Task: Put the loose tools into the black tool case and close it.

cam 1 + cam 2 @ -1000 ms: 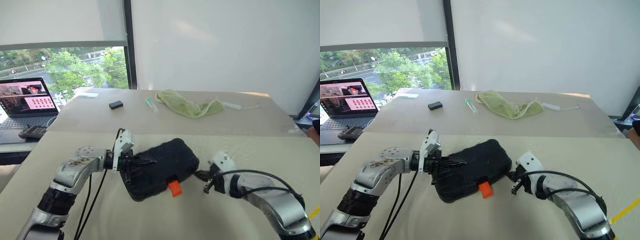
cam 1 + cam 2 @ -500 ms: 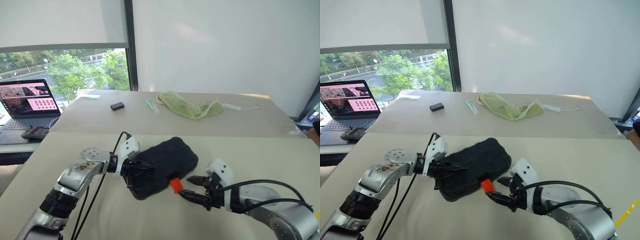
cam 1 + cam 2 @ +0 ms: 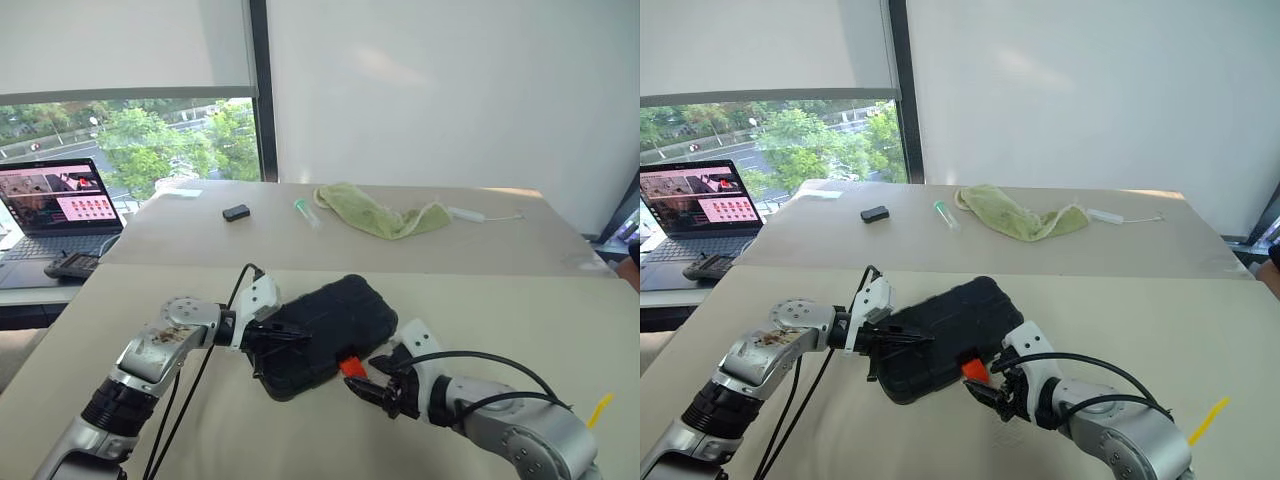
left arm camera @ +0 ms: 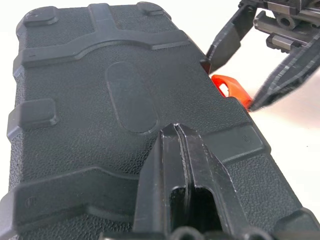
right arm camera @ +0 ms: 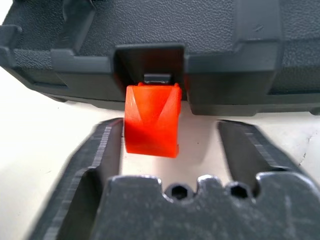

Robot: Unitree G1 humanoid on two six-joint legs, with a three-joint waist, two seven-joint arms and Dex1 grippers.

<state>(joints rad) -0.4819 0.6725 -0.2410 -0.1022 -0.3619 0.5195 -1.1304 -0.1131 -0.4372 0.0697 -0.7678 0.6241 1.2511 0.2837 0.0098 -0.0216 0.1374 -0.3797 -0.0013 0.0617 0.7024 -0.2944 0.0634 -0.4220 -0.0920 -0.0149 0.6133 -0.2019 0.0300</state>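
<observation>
Looking at the black tool case, lower middle of frame, lid down: rigid, grippy shell. Left gripper is clenched, pressing its top. Right gripper is spread around the flipped-out orange latch — push there.

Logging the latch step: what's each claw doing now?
Left claw: shut, pressing the black tool case lid.
Right claw: open, straddling the orange latch.

Black tool case lies shut — orange latch unfastened.
</observation>
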